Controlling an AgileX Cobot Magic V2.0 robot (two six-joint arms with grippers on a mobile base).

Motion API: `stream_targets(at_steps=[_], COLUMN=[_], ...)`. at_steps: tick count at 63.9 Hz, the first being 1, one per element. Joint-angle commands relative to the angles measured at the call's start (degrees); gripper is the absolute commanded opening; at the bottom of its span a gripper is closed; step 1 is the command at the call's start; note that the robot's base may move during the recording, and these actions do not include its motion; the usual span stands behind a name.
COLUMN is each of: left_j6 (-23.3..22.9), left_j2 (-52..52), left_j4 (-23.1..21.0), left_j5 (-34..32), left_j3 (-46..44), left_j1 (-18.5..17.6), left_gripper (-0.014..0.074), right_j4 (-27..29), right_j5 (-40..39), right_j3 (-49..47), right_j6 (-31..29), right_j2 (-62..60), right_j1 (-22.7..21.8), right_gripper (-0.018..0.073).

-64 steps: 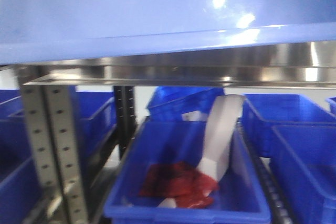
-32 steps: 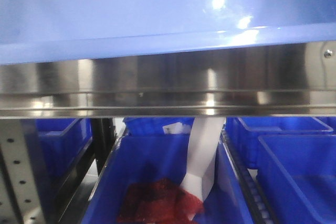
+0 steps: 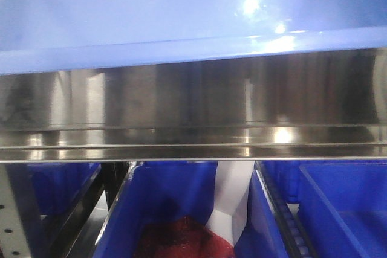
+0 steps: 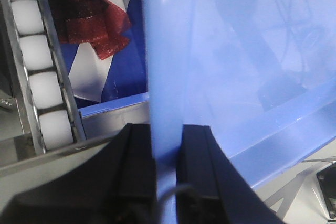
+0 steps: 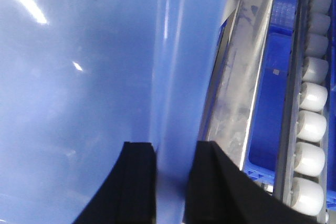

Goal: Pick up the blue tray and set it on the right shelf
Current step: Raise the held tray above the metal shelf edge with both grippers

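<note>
Tray level with the shelf lip, held at both sides

The blue tray (image 3: 181, 10) fills the top of the front view, carried in the air with its long side running left to right, parallel to the steel front lip of the right shelf (image 3: 181, 107). Its lower rim sits right at the top edge of that lip. Whether the two touch cannot be told, and the shelf surface behind the lip is hidden.

The left hand (image 4: 167, 161) is clamped on the tray's rim, the thin blue wall pinched between its two black fingers. The right hand (image 5: 176, 177) grips the rim the same way on the other side. Neither arm is nearer, since the tray spans between them.

The shelf lies straight ahead of the tray and slightly below it, so the next move likely calls for both hands to carry it forward together over the lip, kept level, then lower it.

Beneath the lip stand deep blue bins (image 3: 175, 203), one holding red netting (image 3: 181, 240), beside a track of white rollers (image 4: 37, 51)
</note>
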State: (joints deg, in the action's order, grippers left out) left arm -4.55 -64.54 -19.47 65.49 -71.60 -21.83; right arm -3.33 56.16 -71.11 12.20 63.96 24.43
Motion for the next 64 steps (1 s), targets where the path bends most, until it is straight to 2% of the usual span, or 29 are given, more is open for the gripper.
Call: stream_targets(at_steps=[1,54,64], left_j6=[0.46,0.46,0.46], left_j2=[1.08,1.08,1.08], left_j4=[-0.75,-0.75,-1.44], left_j5=[-2.65,-2.65,-6.41], left_j3=[-1.70,-1.70,-1.96], left_j1=[0.07,0.07,0.26], left_gripper=[-0.0048,-0.0048,-0.0048], right_j4=[-2.45,-2.45,-2.15], right_j5=[-3.05,-2.86,-1.20], right_j3=[-1.58,-1.58,-2.00], right_j6=[-1.26,-1.26,-1.26], right_j2=[-1.09,-1.09,-1.09], right_j1=[-0.33,-0.33,-0.33], right_gripper=[0.0059,0.0059,0.0059])
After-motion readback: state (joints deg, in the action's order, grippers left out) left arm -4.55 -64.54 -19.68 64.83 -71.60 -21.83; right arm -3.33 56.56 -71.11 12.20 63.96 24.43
